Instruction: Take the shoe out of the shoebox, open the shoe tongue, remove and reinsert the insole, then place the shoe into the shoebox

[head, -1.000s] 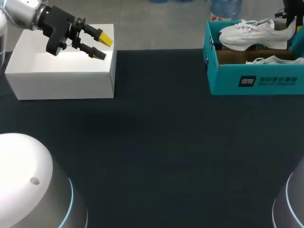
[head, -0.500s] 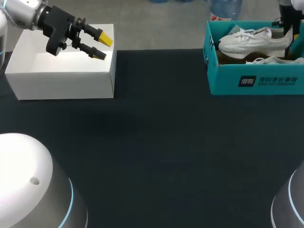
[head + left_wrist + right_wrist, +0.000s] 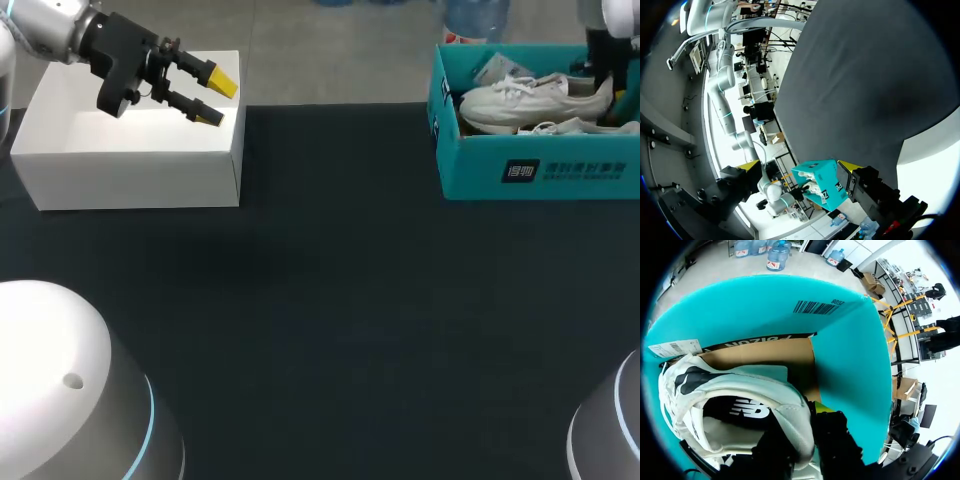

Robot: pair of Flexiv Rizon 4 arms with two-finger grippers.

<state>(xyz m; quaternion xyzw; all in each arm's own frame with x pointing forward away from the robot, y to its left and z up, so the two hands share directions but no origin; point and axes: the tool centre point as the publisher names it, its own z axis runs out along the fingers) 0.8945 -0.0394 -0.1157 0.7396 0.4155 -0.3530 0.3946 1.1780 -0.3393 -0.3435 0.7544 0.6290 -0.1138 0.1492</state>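
A white shoe [image 3: 528, 97] sits upright inside the teal shoebox [image 3: 540, 172] at the back right. My right gripper [image 3: 603, 86] comes down from the far right corner and is shut on the shoe's heel. In the right wrist view the heel collar of the shoe [image 3: 740, 390] sits pinched in that gripper [image 3: 802, 426], with the shoebox wall [image 3: 850, 365] just beyond. My left gripper [image 3: 208, 95] hangs open and empty over the white box at the back left. Its own view shows the gripper [image 3: 799, 166] with the shoebox [image 3: 826, 186] far ahead.
A white box [image 3: 130, 150] stands at the back left under the left gripper. A second white shoe [image 3: 575, 127] lies in the shoebox in front of the held one. Dark table top [image 3: 330, 300] spreads between the two boxes.
The right gripper has lowered the shoe from above the shoebox's rim down into the box. The left arm has not moved.
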